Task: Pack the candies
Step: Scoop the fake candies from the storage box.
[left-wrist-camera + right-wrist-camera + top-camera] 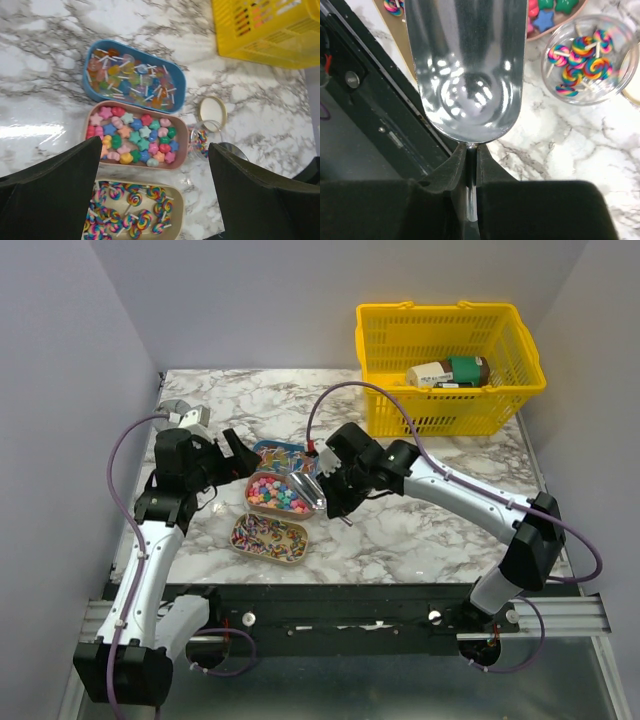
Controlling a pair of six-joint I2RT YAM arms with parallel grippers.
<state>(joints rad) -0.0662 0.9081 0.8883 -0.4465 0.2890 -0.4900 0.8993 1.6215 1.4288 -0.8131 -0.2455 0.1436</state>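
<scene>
You work at a white-and-grey marbled bench (440, 530), boxed by plain pale grey walls (250, 300) along its far, left and right edges; a black strip (330, 600) and aluminium rail (570, 615) line its near edge.

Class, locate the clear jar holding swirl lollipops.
Right wrist view, upper right: the clear jar stands on the marble table, just below the pink tray, right of the scoop.

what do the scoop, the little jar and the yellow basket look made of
The scoop looks like polished metal, probably steel: it mirrors the lights. The jar is clear glass or plastic, unclear which; lollipops show through. The basket looks like glossy moulded plastic, its walls slotted.
</scene>
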